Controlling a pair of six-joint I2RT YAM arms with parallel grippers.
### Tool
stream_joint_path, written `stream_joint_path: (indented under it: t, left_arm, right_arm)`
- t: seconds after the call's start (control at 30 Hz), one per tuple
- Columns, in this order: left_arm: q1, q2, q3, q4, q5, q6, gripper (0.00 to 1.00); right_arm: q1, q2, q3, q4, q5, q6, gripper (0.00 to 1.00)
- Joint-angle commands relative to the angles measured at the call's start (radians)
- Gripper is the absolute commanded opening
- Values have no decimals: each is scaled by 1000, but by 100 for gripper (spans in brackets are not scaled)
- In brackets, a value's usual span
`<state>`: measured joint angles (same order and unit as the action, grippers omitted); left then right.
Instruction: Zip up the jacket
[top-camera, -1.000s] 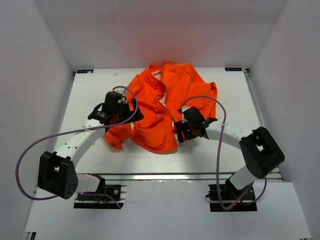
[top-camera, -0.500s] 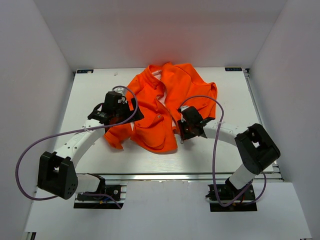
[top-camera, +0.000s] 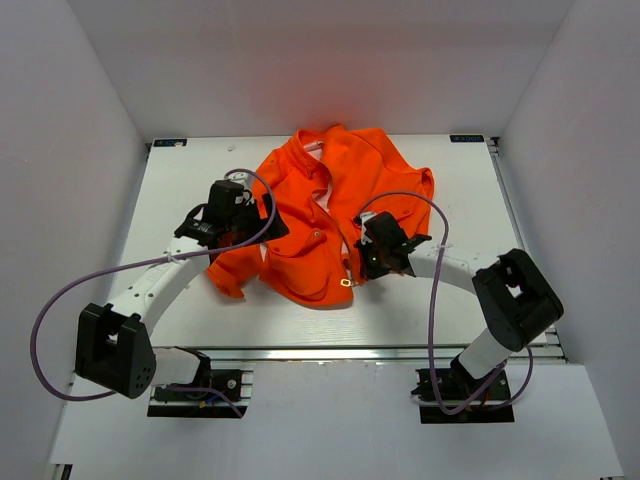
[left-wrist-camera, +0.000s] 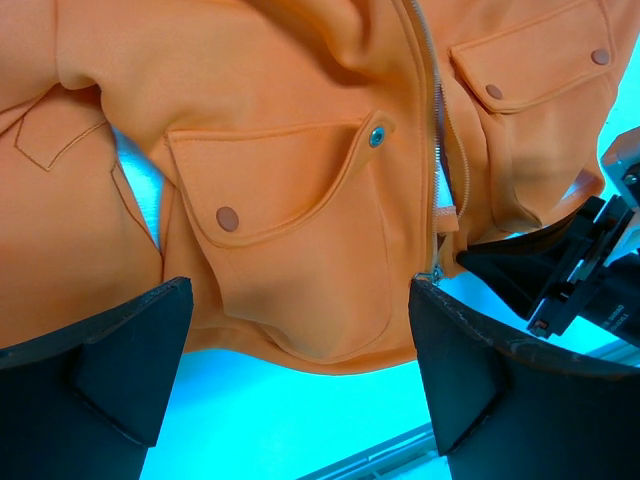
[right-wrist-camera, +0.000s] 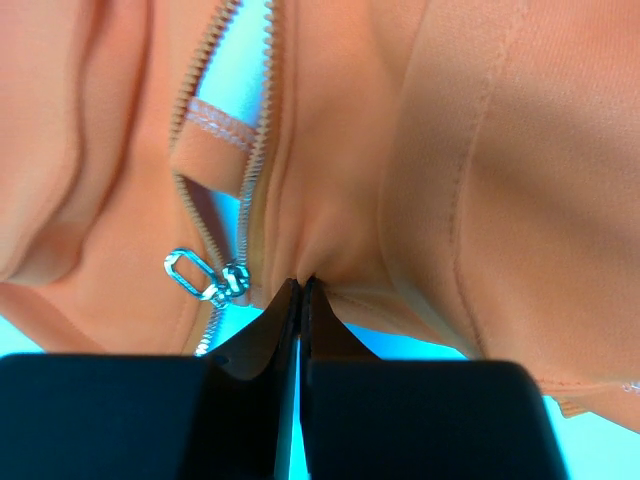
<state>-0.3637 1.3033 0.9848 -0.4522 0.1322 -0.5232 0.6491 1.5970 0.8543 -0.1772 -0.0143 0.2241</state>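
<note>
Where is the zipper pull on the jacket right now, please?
In the right wrist view the zipper pull hangs at the hem of the jacket, just left of the closed right gripper.

No readable text — no labels, no numbers

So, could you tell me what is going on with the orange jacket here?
Two robot arms are working on an orange jacket lying on the white table. The right gripper is shut on the jacket's bottom hem, just beside the zipper slider, which sits low with the teeth above it apart. The left gripper hangs open over the front flap pocket, holding nothing. The jacket is not yet zipped.
</note>
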Motion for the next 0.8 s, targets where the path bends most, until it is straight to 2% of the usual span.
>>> stream_joint_path:
  t: [0.0, 0.2, 0.23, 0.33, 0.77]
  left_arm:
    - [0, -29, 25, 4, 32, 12, 98]
    - [0, -24, 20, 10, 73, 26, 98]
    - [0, -19, 21, 10, 72, 26, 98]
    - [0, -12, 20, 14, 75, 28, 98]
    - [0, -12, 26, -3, 55, 37, 98]
  right_arm:
    - [-5, -57, 3, 8, -55, -11, 0]
    - [-8, -74, 0, -19, -50, -19, 0]
    - [-8, -75, -3, -22, -50, -23, 27]
    - [-6, -77, -15, -27, -46, -31, 48]
    - [14, 20, 12, -30, 57, -14, 54]
